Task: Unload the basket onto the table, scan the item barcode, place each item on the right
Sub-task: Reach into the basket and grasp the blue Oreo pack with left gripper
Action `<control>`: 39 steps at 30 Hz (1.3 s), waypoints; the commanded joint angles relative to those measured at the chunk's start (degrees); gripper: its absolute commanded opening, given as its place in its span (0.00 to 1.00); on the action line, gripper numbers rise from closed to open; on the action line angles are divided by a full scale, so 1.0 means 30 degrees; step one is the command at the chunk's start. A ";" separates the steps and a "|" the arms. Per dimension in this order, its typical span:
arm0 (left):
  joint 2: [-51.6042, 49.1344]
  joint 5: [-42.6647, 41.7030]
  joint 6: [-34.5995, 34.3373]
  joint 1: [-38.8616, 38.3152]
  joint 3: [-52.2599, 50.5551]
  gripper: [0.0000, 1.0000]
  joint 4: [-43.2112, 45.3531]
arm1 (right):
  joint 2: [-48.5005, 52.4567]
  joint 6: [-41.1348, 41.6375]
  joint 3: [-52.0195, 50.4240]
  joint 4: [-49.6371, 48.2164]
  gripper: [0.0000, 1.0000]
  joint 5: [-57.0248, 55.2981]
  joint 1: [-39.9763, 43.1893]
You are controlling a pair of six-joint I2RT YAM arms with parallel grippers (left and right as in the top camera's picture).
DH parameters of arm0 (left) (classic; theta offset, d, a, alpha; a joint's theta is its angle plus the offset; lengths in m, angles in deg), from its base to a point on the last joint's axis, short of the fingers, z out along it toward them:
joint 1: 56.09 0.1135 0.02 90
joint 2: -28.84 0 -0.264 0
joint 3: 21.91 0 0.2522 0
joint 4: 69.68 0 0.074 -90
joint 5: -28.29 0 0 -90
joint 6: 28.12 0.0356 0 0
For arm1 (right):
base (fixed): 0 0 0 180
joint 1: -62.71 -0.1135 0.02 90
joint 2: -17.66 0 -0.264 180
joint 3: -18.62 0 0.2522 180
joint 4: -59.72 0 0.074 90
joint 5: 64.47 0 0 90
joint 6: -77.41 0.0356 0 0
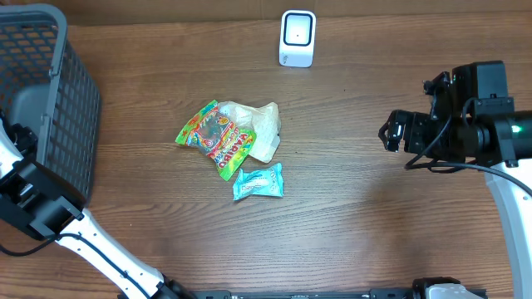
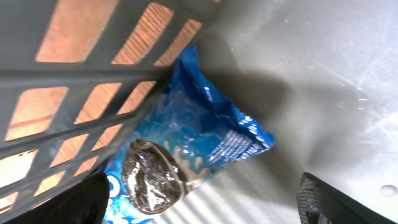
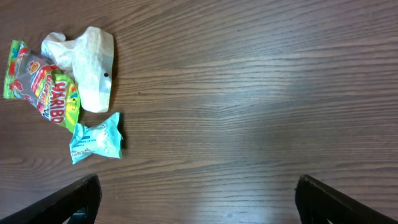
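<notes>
In the left wrist view a blue cookie packet (image 2: pixel 186 143) lies on the floor of the grey basket (image 2: pixel 323 68), against its slatted wall. My left gripper (image 2: pixel 205 200) hangs over it, open, with the packet's lower end between the fingers, close to the left finger (image 2: pixel 74 202). The white barcode scanner (image 1: pixel 297 37) stands at the back of the table. On the right, my right gripper (image 1: pixel 392 133) is open above bare wood (image 3: pixel 198 199) and holds nothing.
A Haribo bag (image 1: pixel 214 137), a white pouch (image 1: pixel 262 129) and a teal packet (image 1: pixel 258 182) lie together mid-table. The basket (image 1: pixel 50 100) fills the far left corner. My left arm (image 1: pixel 41 208) runs along the front left edge.
</notes>
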 commanded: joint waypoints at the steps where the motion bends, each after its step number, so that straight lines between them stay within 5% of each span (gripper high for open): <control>1: -0.0816 0.0947 -0.0328 0.0117 0.0379 0.88 0.0175 | -0.0080 -0.0087 0.0466 0.0168 1.00 0.0095 -0.0036; 5: -0.1348 0.0969 -0.0313 0.0408 -0.0146 0.84 0.0168 | -0.0080 -0.0087 0.0466 0.0415 1.00 0.0095 -0.0036; 8: -0.1588 0.0976 -0.0321 0.0597 -0.0641 0.70 0.0124 | -0.0080 -0.0087 0.0466 0.0459 1.00 0.0095 -0.0036; 13: -0.1566 -0.0321 -0.0342 0.0546 -0.0911 0.04 0.0095 | -0.0080 -0.0087 0.0466 0.0444 1.00 0.0095 -0.0036; 22: -0.1180 -0.6543 -0.0590 -0.1224 -0.0146 0.04 -0.1180 | -0.0080 -0.0087 0.0466 0.0270 1.00 0.0095 -0.0036; 33: 0.2586 -1.1009 -0.0976 -0.2805 1.4411 0.04 -0.5559 | -0.0080 -0.0080 0.0466 0.0109 1.00 0.0109 -0.0036; 39: 0.7089 -1.1737 -0.0962 -0.3818 1.4593 0.04 -0.5238 | -0.0080 -0.0080 0.0466 -0.0036 1.00 0.0109 -0.0036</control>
